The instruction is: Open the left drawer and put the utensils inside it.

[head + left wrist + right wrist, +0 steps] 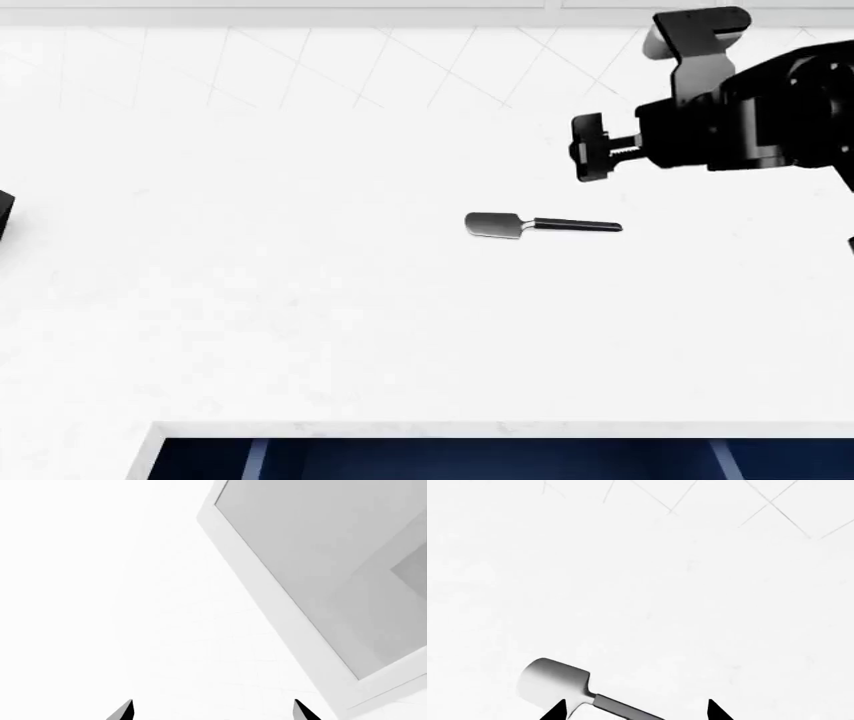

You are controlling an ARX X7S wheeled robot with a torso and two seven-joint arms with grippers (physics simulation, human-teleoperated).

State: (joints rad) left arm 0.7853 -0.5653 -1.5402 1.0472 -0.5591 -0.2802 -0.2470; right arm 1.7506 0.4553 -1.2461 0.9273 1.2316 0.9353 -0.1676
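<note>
A spatula [534,225] with a flat grey blade and a black handle lies on the white counter [267,300], near the middle of the head view. My right gripper [590,150] hovers just above and to the right of it, open. In the right wrist view the spatula [560,682] lies below the gripper [635,711], its handle running between the spread fingertips, untouched. A drawer [467,462] stands open under the counter's front edge, showing its blue inside. My left gripper [212,711] is open and empty, facing a white surface.
A tiled white wall [400,60] rises behind the counter. In the left wrist view a white-framed grey panel [313,570] stands ahead. A black part of my left arm [4,215] shows at the left edge of the head view.
</note>
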